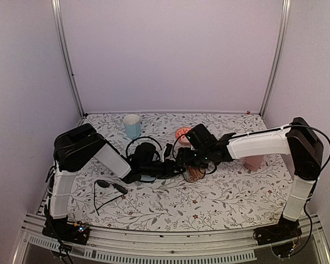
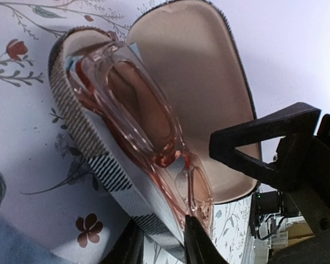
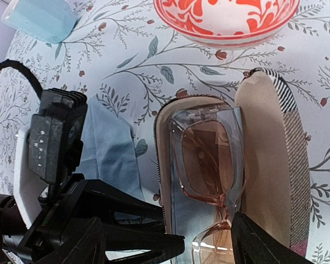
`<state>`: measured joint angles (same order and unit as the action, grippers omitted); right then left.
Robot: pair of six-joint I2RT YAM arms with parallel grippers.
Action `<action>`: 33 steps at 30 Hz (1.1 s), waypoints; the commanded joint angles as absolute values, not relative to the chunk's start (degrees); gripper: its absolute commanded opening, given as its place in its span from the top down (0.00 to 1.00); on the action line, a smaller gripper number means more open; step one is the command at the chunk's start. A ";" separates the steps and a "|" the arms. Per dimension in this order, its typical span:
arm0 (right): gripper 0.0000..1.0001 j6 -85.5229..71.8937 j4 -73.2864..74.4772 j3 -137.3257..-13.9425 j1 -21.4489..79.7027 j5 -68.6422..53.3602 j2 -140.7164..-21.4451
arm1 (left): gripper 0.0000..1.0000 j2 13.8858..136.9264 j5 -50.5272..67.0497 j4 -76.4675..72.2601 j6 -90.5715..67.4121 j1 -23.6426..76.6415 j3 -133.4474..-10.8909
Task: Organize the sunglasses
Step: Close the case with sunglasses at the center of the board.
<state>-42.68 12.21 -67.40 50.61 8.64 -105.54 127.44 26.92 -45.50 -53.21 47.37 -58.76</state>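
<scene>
Lying nearest the arm bases on the left, the black sunglasses (image 1: 111, 187) rest on the table (image 1: 225, 198) with their thin arms splayed, well apart from both grippers.

Farther in, at mid-table, the two grippers meet over the open case (image 2: 209, 99). The left gripper (image 2: 162, 246) pinches the case's left wall, with one finger inside the rim and one outside. The right gripper (image 3: 165, 250) hangs over the near end with its fingers spread wide, and it holds nothing. The pink glasses (image 2: 137, 110) lie lengthwise in the case's tray. One lens is down in the hollow, and the other seems to ride up toward the rim by the left fingers.

If that lens really does sit proud, folding the lid down now would probably squeeze the frame. A sideways brush from either right finger could tip the glasses out. If the left grip slackens, the light case may skid.

A blue cloth (image 3: 110, 148) lies just left of the case, and a pink case (image 1: 254, 162) sits to the right. Beyond them stand a red-patterned bowl (image 3: 225, 16) and, farther left, a pale blue cup (image 1: 132, 125).

A white covering printed with flowers is spread over the table. Plain pale walls with metal corner posts close in the far side and both flanks.
</scene>
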 commanded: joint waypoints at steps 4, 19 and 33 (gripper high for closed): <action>0.20 -46.24 16.28 -72.41 51.44 10.69 -110.36 | 0.75 129.33 28.14 -45.43 -52.73 48.72 -58.65; 0.16 -50.08 20.34 -73.97 52.01 12.68 -111.27 | 0.75 129.33 27.05 -47.41 -53.17 48.72 -56.78; 0.16 -49.15 21.60 -76.98 52.10 12.07 -114.33 | 0.76 129.90 27.16 -48.07 -53.09 48.69 -56.78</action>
